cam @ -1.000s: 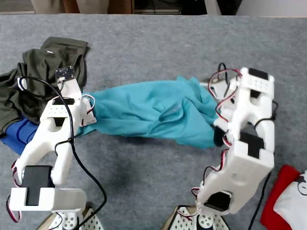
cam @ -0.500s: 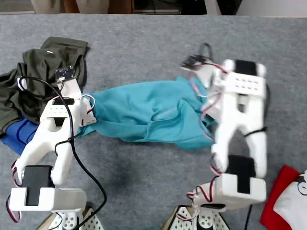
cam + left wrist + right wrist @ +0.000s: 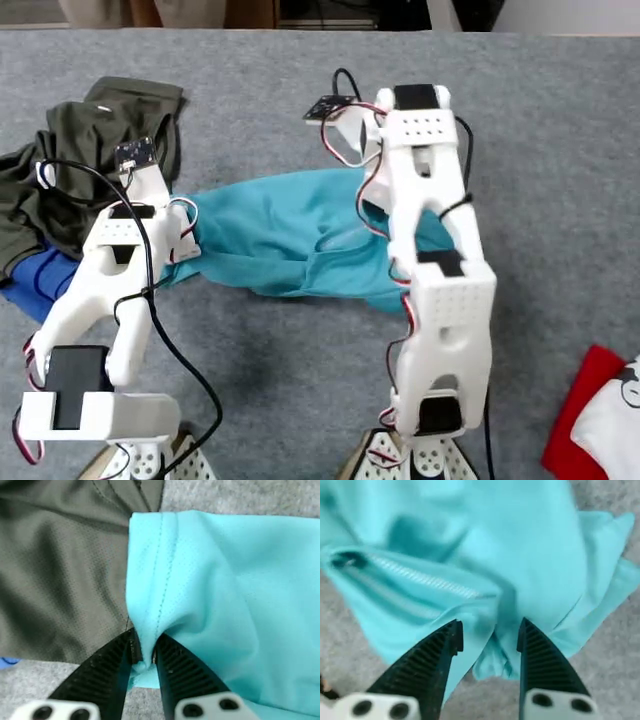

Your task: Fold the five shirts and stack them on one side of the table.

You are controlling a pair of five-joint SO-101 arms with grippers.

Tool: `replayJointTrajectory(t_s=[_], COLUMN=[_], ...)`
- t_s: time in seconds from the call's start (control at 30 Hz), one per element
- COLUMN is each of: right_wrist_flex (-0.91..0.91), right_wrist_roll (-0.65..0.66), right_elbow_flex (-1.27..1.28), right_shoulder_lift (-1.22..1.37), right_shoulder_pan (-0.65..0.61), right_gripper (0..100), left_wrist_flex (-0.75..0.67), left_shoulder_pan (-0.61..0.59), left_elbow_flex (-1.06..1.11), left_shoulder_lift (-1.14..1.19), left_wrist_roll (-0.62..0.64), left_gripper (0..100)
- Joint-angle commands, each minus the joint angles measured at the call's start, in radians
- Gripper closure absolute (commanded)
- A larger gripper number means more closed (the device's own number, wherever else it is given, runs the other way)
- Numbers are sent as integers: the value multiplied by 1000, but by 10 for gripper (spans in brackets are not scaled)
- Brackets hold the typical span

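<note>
L pincer [image 3: 142, 647]: unchanged, clenched on hem of crumpled teal fabric shirt [image 3: 290, 235], which trails off to its right. R pincer [image 3: 487, 635]: swung inward, now released over shirt's mid-section, cloth bunched beneath. Judged: fold started, not done.

Grey, felt-like tabletop [image 3: 560, 130] all the way across. The teal shirt [image 3: 270, 235] lies in a rumpled band across the middle. At the left edge, an olive shirt [image 3: 90, 140] sits in a heap, with a blue shirt [image 3: 30, 275] peeking out at its near side. In the near right corner, a red shirt [image 3: 580, 400] with a white shirt [image 3: 615, 425] touching it.
</note>
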Motion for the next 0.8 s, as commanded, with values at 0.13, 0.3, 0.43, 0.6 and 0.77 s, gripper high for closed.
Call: replayJointTrajectory(t_s=[0.13,0.3,0.43,0.6,0.77], right_wrist_flex=[18,18,20,23,21], right_wrist_roll=[-6,-3,-11,-12,-6], right_elbow_flex=[-125,-102,-77,-58,81], right_shoulder_lift=[84,94,87,67,-64], right_shoulder_pan=[-18,-22,-22,5,-2], right_gripper=[815,816,817,817,817], left_wrist_flex=[-9,-9,-9,-9,-9], left_shoulder_pan=[5,5,6,6,6], left_elbow_flex=[2,2,2,2,2], left_shoulder_lift=[-2,-2,-2,-2,-2], left_wrist_roll=[-6,-6,-6,-6,-6], left_gripper=[982,982,982,982,982])
